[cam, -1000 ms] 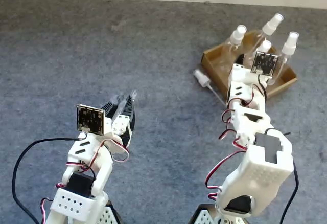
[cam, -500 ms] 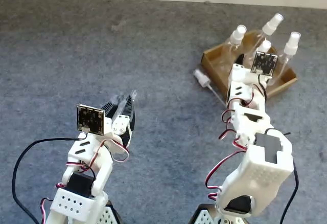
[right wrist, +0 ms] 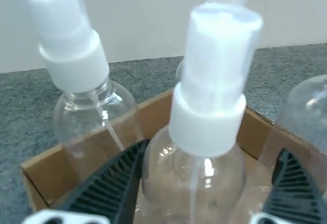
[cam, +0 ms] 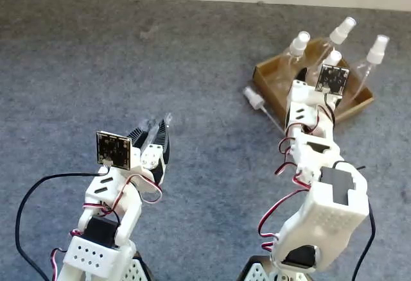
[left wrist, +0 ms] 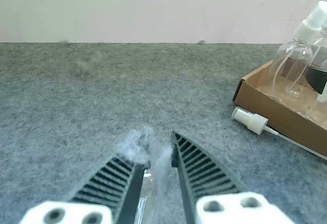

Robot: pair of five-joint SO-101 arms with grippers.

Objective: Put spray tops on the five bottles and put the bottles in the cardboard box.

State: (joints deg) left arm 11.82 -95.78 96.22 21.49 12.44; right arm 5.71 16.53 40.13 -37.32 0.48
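Ahead of my left gripper (left wrist: 153, 150), which is nearly shut, the grey carpet (left wrist: 76, 96) lies open up to the far wall. Toward my right arm's side, a loose spray top (left wrist: 250, 120) with its thin tube lies just beside the cardboard box (left wrist: 276, 114). My right gripper (right wrist: 214, 152) stands inside the box, jaws spread around a capped bottle (right wrist: 204, 178), with a second capped bottle (right wrist: 87, 116) close beyond one finger and a third bottle (right wrist: 306, 111) beyond the other, leaving little room sideways.
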